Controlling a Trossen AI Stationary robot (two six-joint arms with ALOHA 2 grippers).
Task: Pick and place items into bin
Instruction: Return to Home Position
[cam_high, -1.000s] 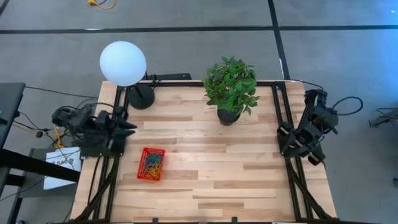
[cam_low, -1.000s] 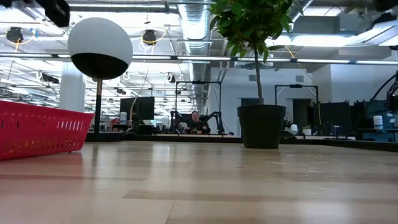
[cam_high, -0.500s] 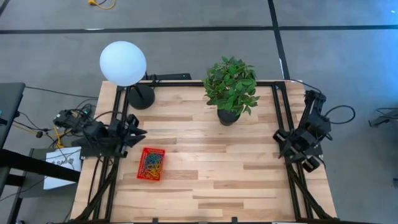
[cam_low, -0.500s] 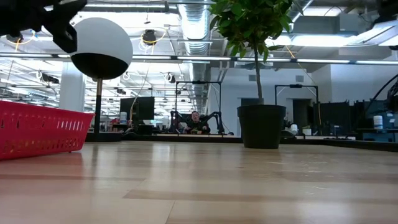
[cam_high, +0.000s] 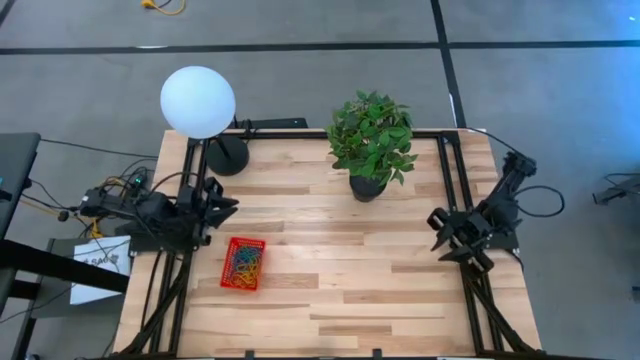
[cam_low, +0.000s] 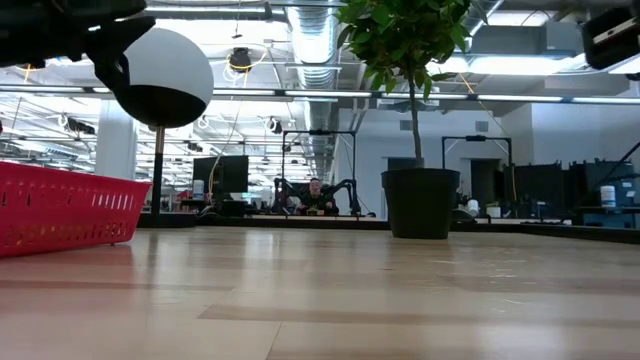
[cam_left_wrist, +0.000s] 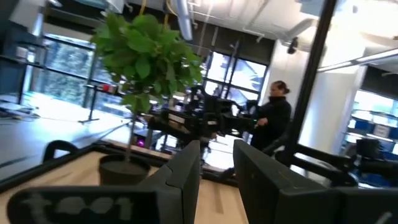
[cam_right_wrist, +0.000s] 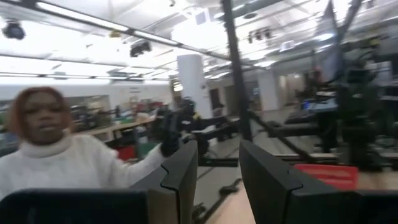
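Note:
The red bin stands on the table's left half, and a heap of coloured loops lies inside it. In the low view the bin sits at the left, and it shows far off in the right wrist view. My left gripper hovers at the table's left edge, just beyond the bin's far end. It is open, with nothing between its fingers. My right gripper hovers at the right edge and points toward the table's middle. It too is open and empty.
A potted plant stands at the far middle of the table. A white globe lamp stands at the far left corner. People show beyond the table in both wrist views. Bare wood lies between the bin and the right arm.
Both arms have sunk lower. My left gripper has swung a little toward the table's middle, ending beside the bin's far end. My right gripper has swung toward the table's middle. The bin and its loops have kept still.

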